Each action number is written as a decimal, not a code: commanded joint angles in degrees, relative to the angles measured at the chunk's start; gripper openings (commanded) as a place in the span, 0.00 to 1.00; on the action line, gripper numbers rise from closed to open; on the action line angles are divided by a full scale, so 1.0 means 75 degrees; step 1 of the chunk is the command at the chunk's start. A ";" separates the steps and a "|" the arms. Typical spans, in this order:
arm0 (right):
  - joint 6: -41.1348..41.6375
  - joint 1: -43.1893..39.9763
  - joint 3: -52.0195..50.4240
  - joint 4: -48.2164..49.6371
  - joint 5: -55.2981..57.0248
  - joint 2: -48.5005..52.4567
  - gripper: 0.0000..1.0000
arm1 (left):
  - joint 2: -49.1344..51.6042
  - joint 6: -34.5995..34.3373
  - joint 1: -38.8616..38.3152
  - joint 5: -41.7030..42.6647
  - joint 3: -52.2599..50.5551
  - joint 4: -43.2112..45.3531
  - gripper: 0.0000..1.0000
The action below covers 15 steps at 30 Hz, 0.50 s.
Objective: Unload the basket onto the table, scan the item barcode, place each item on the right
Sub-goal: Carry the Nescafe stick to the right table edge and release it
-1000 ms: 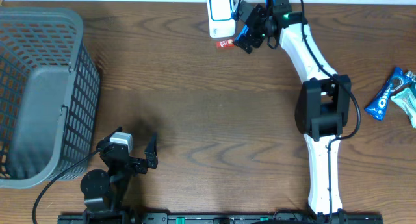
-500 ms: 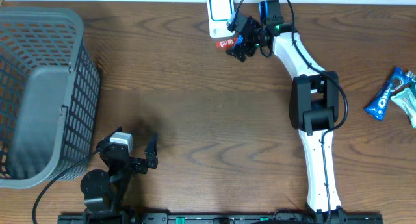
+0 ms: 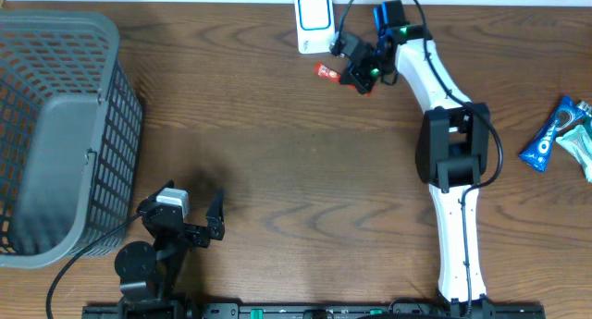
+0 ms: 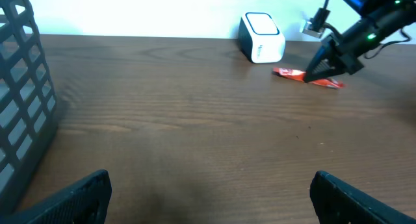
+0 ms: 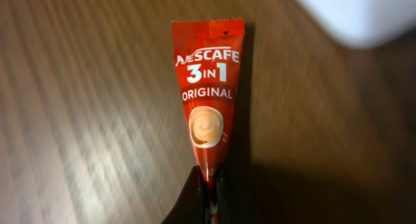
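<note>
Right gripper [image 5: 209,188] newly clamped, Nescafe 3in1 Original sachet [image 5: 207,100]

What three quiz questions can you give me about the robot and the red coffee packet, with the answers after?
1. True or false: the right fingers pinch the middle of the red coffee sachet.
2. Which lies nearest the white scanner? A: the grey basket. B: the red coffee sachet. C: the blue Oreo pack.
3. Fill in: the left fingers stand ____, holding nothing.
Key: 1 true; 2 B; 3 open.
</note>
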 commanded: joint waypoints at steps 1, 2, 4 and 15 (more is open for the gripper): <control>0.0618 -0.0201 -0.0391 -0.0743 0.1215 0.0638 0.01 | -0.0006 0.0105 0.0017 0.0047 -0.0175 -0.0026 0.98; 0.0816 -0.0230 -0.0391 -0.0883 0.1218 0.0565 0.01 | -0.0006 0.0105 0.0017 0.0047 -0.0175 -0.0023 0.98; 0.1326 -0.0335 -0.0388 -0.1113 0.1215 0.0326 0.01 | -0.0006 0.0105 0.0017 0.0047 -0.0175 -0.0023 0.98; 0.3628 -0.1880 -0.0388 -0.2090 0.2393 -0.2136 0.01 | -0.0006 0.0105 0.0017 0.0047 -0.0175 -0.0023 0.98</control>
